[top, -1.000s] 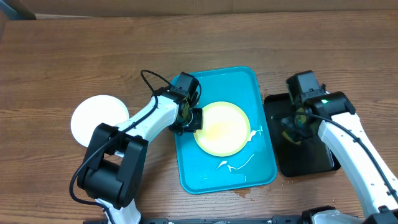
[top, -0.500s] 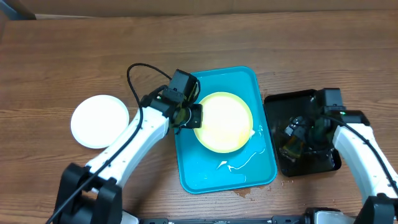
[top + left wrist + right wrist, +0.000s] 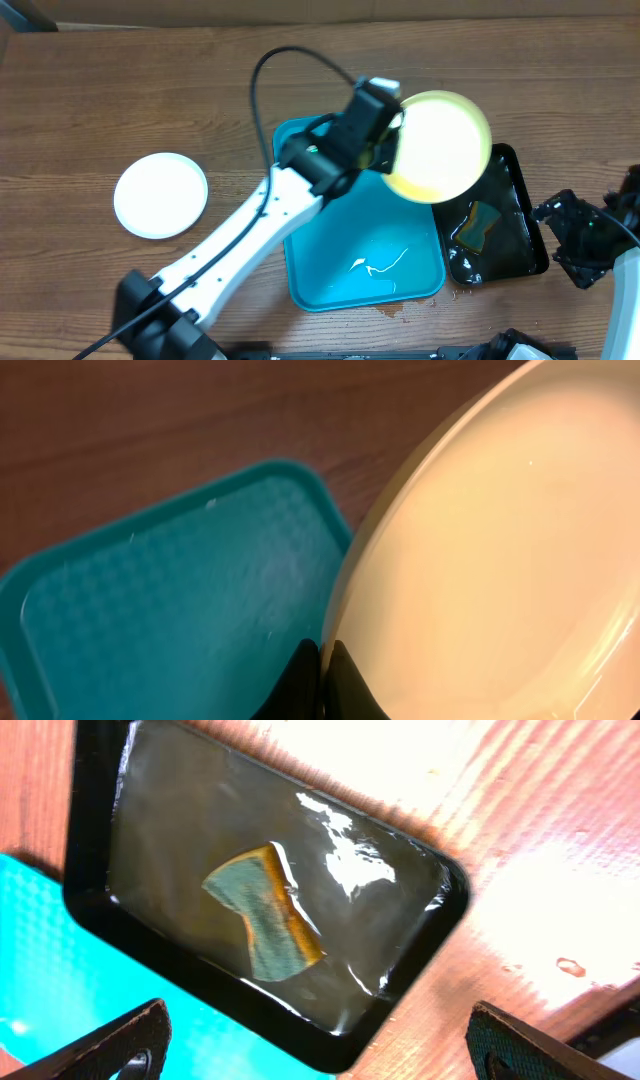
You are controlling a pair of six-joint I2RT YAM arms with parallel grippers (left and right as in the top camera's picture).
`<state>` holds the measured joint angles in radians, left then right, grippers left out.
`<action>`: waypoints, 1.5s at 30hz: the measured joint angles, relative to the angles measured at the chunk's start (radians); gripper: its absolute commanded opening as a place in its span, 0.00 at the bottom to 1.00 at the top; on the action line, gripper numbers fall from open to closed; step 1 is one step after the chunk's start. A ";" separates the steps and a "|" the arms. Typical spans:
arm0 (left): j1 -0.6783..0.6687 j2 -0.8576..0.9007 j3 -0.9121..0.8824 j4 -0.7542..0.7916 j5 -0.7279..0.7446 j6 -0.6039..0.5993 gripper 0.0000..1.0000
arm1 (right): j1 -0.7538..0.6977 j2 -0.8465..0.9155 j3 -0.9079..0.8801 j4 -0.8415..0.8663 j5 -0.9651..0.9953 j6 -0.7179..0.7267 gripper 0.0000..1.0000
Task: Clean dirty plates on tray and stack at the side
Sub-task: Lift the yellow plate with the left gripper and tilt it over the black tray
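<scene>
Plates: pale yellow-green plate (image 3: 440, 145) up in the air, clamped at its rim by the left pincer (image 3: 390, 138), face towards the overhead camera, above the far right corner of the blue tray (image 3: 330, 250) and the far left corner of the black tray (image 3: 525, 205). Looks clean across the face on show; no orange-red smear to be made out in the overhead or the left wrist view. White plate (image 3: 160, 195) already out on the bench (image 3: 100, 80) at the left, well apart from the blue tray; cannot tell whether one plate or two stacked there. Nothing in the blue tray now but thin white streaks (image 3: 380, 265) near its front.

Judged well along: wiping seemingly done, the plate now being carried to the right, towards the black tray.

Right pincer (image 3: 575, 240) low at the right edge of the bench, fingers wide apart, holding nothing; sponge (image 3: 265, 910) lying loose in the wet black tray.

Against a second ago: yellow-green plate then flat in the blue tray with the left pincer at its left rim, now lifted clear and swung far right, the left arm stretched long across the tray instead of folded beside it. Right pincer then over the black tray, now drawn back to the right of it. White plate unmoved.
</scene>
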<state>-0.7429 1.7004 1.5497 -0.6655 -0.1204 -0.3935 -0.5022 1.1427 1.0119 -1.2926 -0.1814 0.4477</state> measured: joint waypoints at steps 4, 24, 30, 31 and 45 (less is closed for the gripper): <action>-0.076 0.129 0.117 0.024 -0.137 0.002 0.04 | -0.024 0.000 0.000 -0.022 -0.002 -0.028 0.96; -0.418 0.314 0.190 0.209 -0.921 0.405 0.04 | -0.027 0.000 0.000 -0.025 -0.006 -0.053 0.96; -0.423 0.314 0.190 0.246 -1.011 0.476 0.04 | -0.027 0.000 0.000 -0.026 -0.006 -0.054 0.96; -0.423 0.314 0.190 0.247 -1.022 0.480 0.04 | -0.027 0.000 0.000 -0.026 -0.006 -0.055 0.96; -0.423 0.314 0.190 0.244 -1.061 0.496 0.04 | -0.027 0.000 0.000 -0.028 -0.006 -0.056 0.96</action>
<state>-1.1656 2.0144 1.7401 -0.4217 -1.1816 0.1024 -0.5297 1.1427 1.0119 -1.3205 -0.1871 0.3916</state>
